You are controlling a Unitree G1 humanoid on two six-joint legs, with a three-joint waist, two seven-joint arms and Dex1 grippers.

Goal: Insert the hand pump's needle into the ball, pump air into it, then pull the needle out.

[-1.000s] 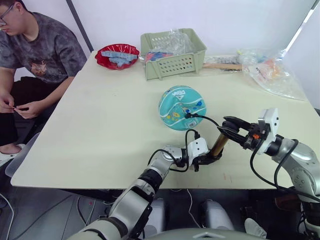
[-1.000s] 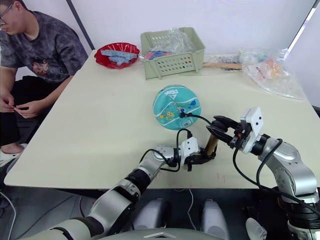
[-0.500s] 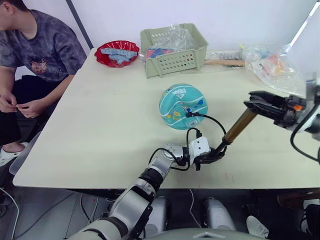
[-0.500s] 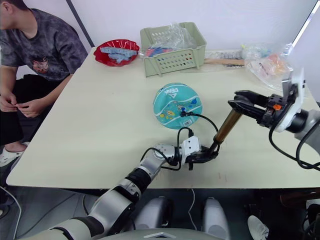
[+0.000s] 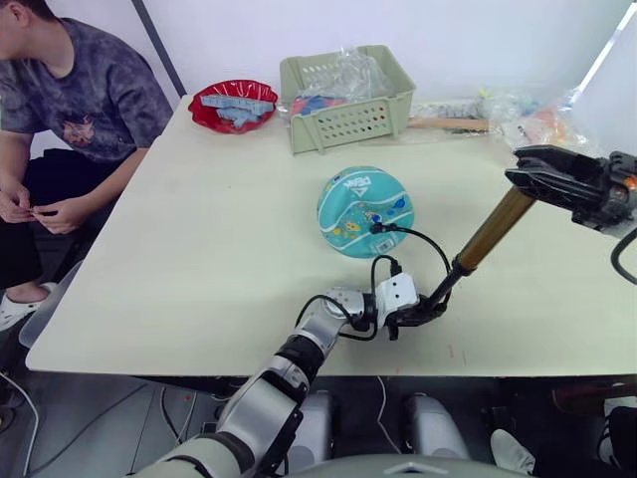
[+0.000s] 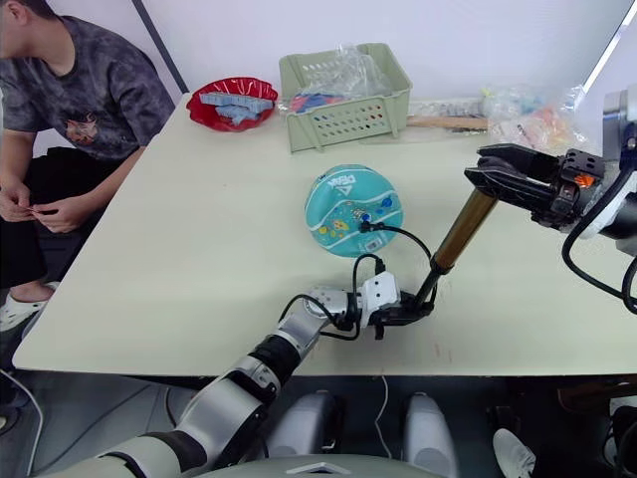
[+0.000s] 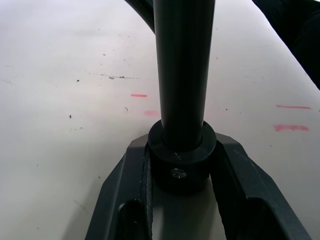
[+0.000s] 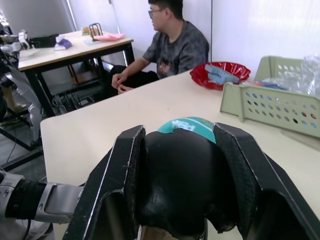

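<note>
Pump stroke, handle drawn out. Hand pump [image 5: 495, 231] lies on a diagonal, long axis rising from near table edge up and to robot's right; brass barrel sits high, thin dark rod extended below it to the black base cap. L gripper [image 5: 418, 311], low on the table [image 5: 199, 249], is clamped on that base cap, fingers [image 7: 240, 195] closed either side of it in the wrist view; R gripper [image 6: 498, 171] is clamped on the black T-handle end, held high above the table, well apart from L. Ball [image 5: 364, 212] rests on the table, just beyond and left of L gripper, closer to L arm than R; thin black hose [image 5: 418, 239] loops from pump base to the ball's near-right side; needle [image 5: 378, 228] appears seated in the valve, though too small to be sure. L arm reaches forward, forearm flat along the table; R arm raised, wrist about level, pointing to robot's left across the pump axis; next push prob. runs down that axis toward L gripper; person [image 5: 60, 100] sits at the table's left, uninvolved
</note>
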